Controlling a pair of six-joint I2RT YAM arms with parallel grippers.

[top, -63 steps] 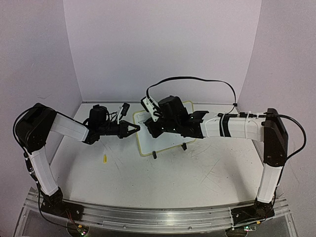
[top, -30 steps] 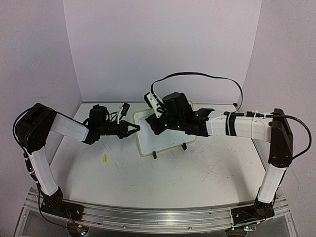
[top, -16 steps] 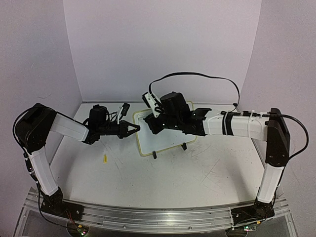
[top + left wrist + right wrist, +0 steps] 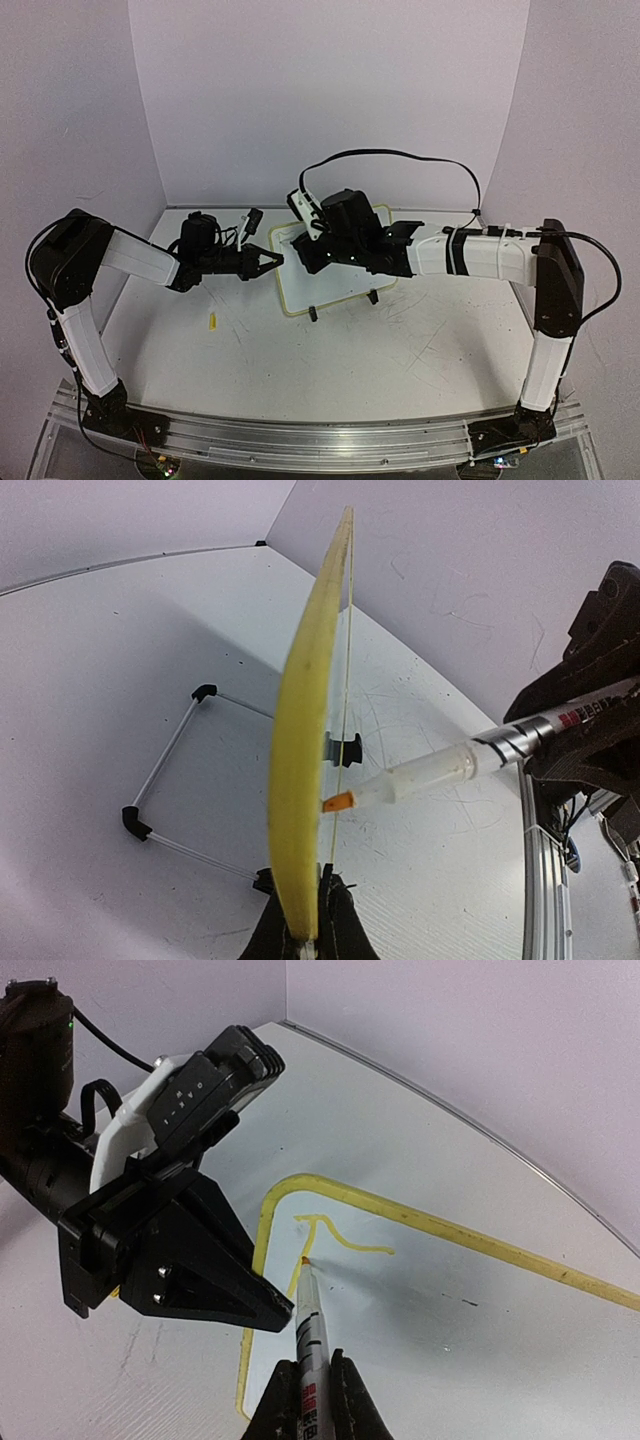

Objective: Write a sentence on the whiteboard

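whiteboard [image 4: 335, 292]: stands toward the far middle of the surface [image 4: 330, 370], tilted back on its supports, between the two arms; edge-on in the left wrist view, thin yellow rim [image 4: 300, 780] nearest the lens.
supports: black clip feet [image 4: 313, 314] along the near edge, resting on the surface; wire stand [image 4: 165, 760] behind the board, black caps at its corners.
left hand [image 4: 272, 262]: fingers closed tight on the board's left rim, pinching it from both faces. Nothing else held.
right hand [image 4: 306, 260]: reaches over the board from the right, fingers [image 4: 352, 1400] clamped together on the barrel of a marker [image 4: 312, 1335].
marker: points away from the right wrist and down to the board; orange nib [image 4: 338, 802] touching the white face near the upper left corner.
writing: yellow — a short bar with a wavy tail running right and a slanted stem running down, the nib partway along the stem.
surface, other: small yellow object [image 4: 212, 320] lying left of the board, well apart from it — too small to identify.
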